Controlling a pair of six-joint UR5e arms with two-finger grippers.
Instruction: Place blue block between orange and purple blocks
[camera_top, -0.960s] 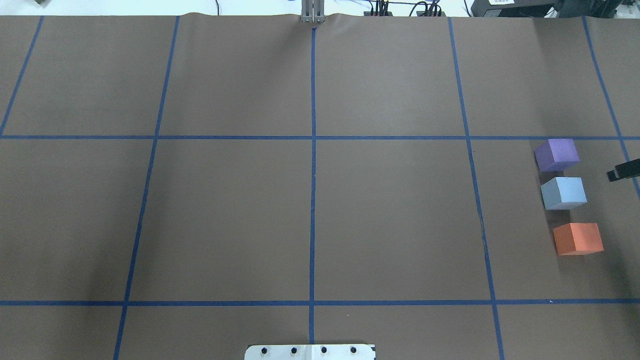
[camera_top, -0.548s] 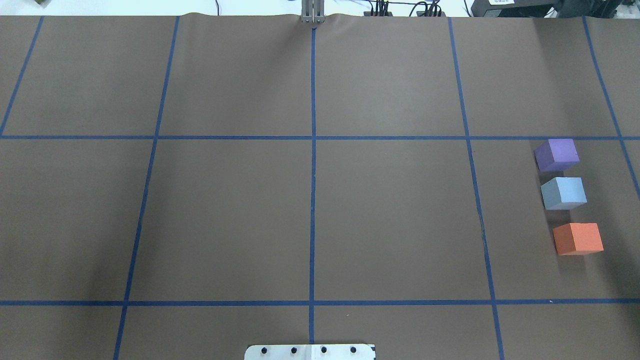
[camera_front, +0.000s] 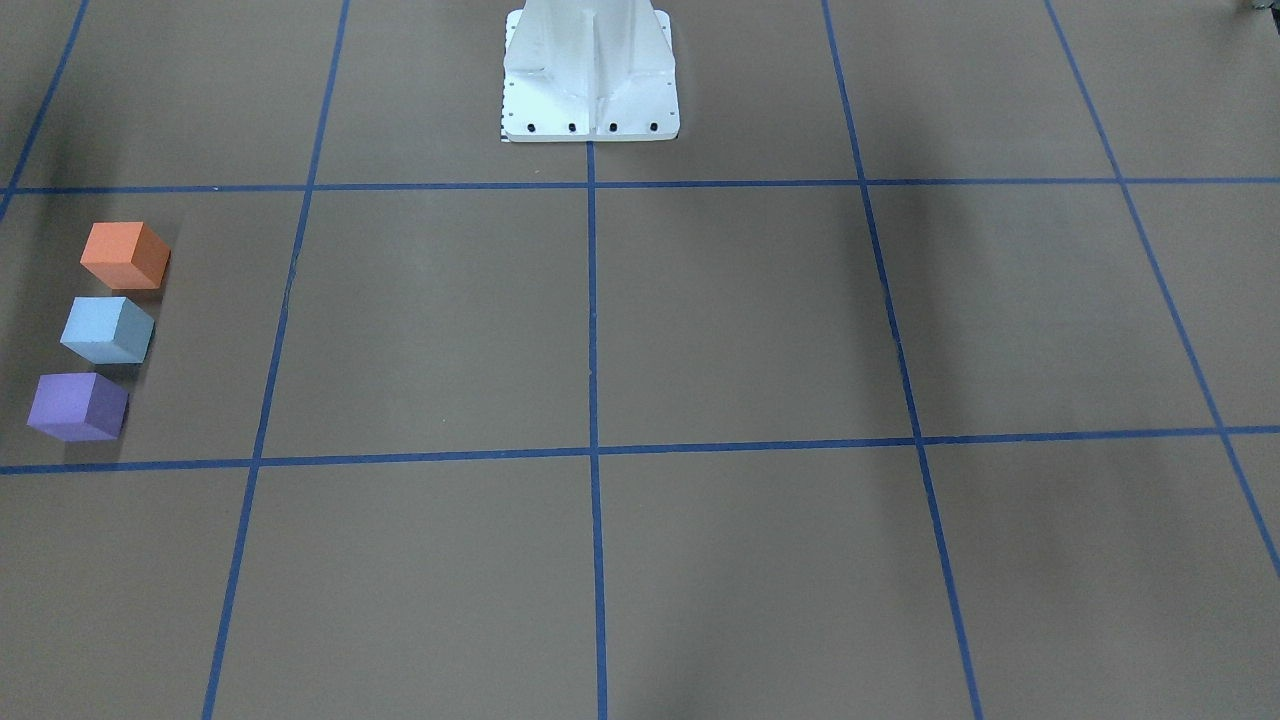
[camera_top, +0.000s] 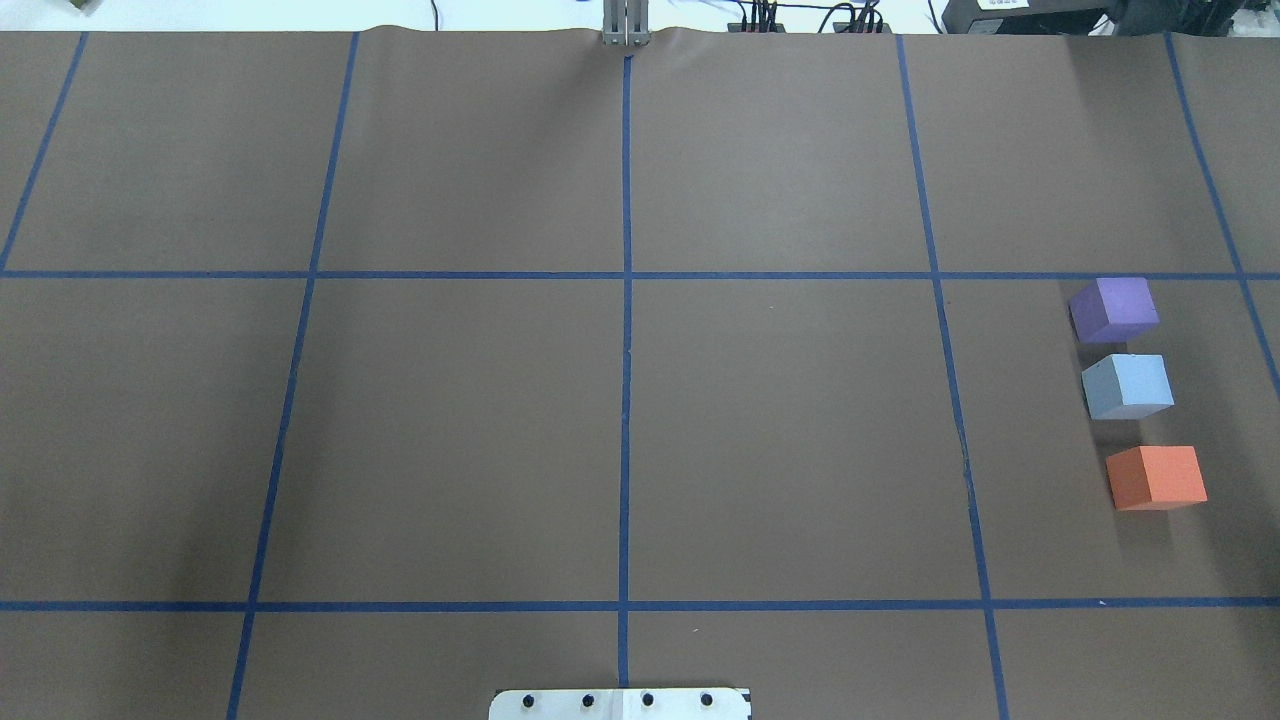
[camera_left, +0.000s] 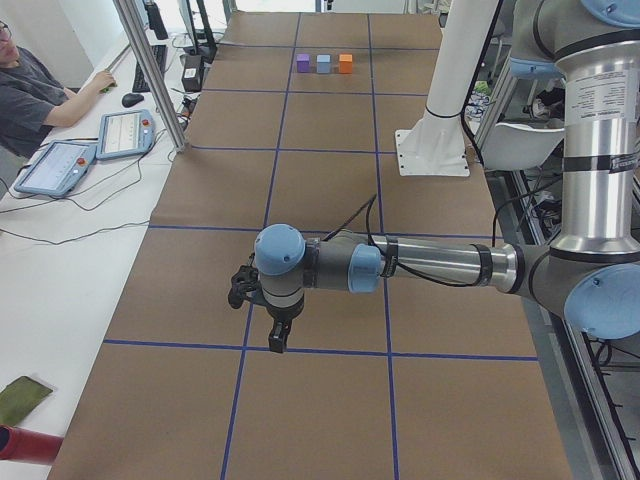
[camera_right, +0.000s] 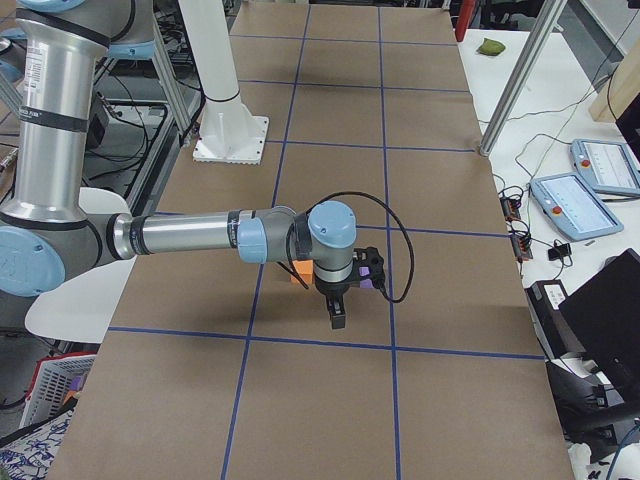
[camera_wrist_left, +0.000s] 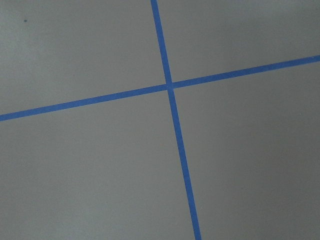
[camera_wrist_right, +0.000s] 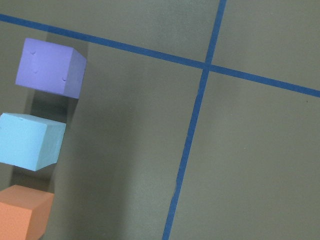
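The blue block sits on the brown table cover between the purple block and the orange block, in one line with small gaps. The right wrist view shows all three: purple, blue, orange. They also show in the front-facing view, blue in the middle. My right gripper hangs beside the blocks, touching none. My left gripper hangs over a bare tape crossing far from them. I cannot tell whether either is open or shut.
Blue tape lines divide the table into squares. The white robot base stands at the table's middle edge. An operator sits at a side desk with tablets. One metal post stands at that edge.
The dark tip of my right gripper, seen at the right edge of the overhead view a second ago, has left that view. The three blocks have not moved.
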